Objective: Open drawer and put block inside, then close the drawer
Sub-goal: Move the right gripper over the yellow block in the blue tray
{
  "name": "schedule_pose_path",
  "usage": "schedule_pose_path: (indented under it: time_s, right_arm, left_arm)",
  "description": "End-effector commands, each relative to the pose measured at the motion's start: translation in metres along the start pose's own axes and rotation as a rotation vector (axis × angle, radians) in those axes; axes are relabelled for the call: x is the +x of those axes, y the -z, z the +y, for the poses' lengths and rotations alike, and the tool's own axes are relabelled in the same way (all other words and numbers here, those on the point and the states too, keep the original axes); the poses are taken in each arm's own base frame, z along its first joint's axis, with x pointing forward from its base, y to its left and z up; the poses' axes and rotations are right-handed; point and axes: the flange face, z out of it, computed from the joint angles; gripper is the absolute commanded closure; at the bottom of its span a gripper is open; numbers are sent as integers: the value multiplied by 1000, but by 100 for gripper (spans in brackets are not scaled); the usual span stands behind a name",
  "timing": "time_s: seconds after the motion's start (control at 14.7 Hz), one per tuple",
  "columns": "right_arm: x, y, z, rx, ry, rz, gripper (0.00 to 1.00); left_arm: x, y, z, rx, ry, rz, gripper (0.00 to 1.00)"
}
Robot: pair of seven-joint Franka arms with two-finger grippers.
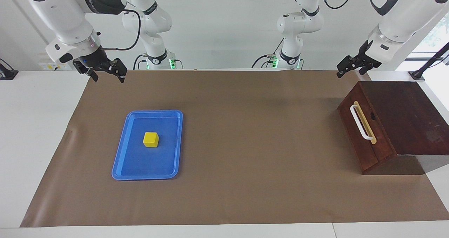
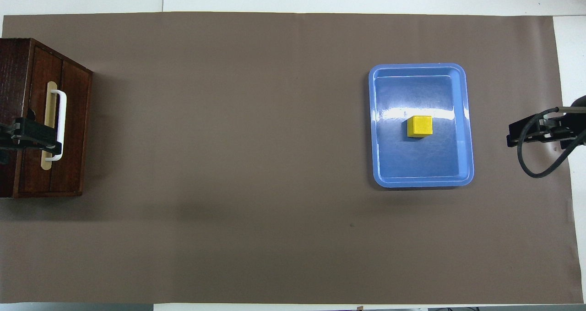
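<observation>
The drawer [image 1: 352,134] [image 2: 74,118] is the upright front of a dark reddish-brown wooden box at the left arm's end of the table. It is shut, and its white bar handle [image 1: 361,123] [image 2: 61,118] is free. The block [image 1: 151,139] [image 2: 420,126], a small yellow cube, lies in a flat blue tray [image 1: 121,154] [image 2: 464,118] toward the right arm's end. My left gripper [image 1: 350,70] [image 2: 36,137] hangs open in the air by the box, touching nothing. Raised well away from the tray, my right gripper [image 1: 107,77] [image 2: 515,137] is open and holds nothing.
A brown mat [image 1: 245,143] covers most of the white table. The box top [image 1: 407,119] stands higher than the mat. A black cable [image 2: 535,166] loops above the right gripper.
</observation>
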Motion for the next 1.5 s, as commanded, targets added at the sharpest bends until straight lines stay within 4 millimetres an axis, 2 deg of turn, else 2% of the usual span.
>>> schedule_pose_path:
  time_s: [0.0,0.2,0.34,0.48,0.55,0.61,0.75,0.89,1.02,1.09,1.3,1.43]
  right_arm:
    - [0,0,0,2,-15,4,0]
    - [2,4,16,9,-38,30,0]
    - [1,5,7,6,-11,34,0]
    - [2,0,12,23,117,38,0]
    - [8,-2,11,44,124,91,3]
    - [14,-8,8,49,44,133,7]
    - [29,-22,-2,74,-192,121,8]
    - [58,-35,-23,94,-366,80,10]
    - [83,-55,-33,168,-751,13,10]
    - [90,-63,-36,221,-885,-32,10]
    - [101,-109,-34,285,-1146,-168,10]
    - [104,-126,-15,380,-1288,-249,10]
  left_arm:
    - [-4,2,-1,-12,1,14,0]
    - [-4,2,-1,-12,1,14,0]
    - [-4,1,-1,-12,1,13,0]
    - [-4,2,-1,-12,1,14,0]
    - [-4,1,-1,-12,1,13,0]
    - [-4,1,-1,-12,1,13,0]
    - [-4,1,-1,-12,1,13,0]
    - [-4,2,-1,-12,1,14,0]
    - [-4,2,-1,-12,1,14,0]
    - [-5,3,-1,-12,1,16,0]
    - [-4,1,-1,-12,1,13,0]
    - [-4,1,-1,-12,1,13,0]
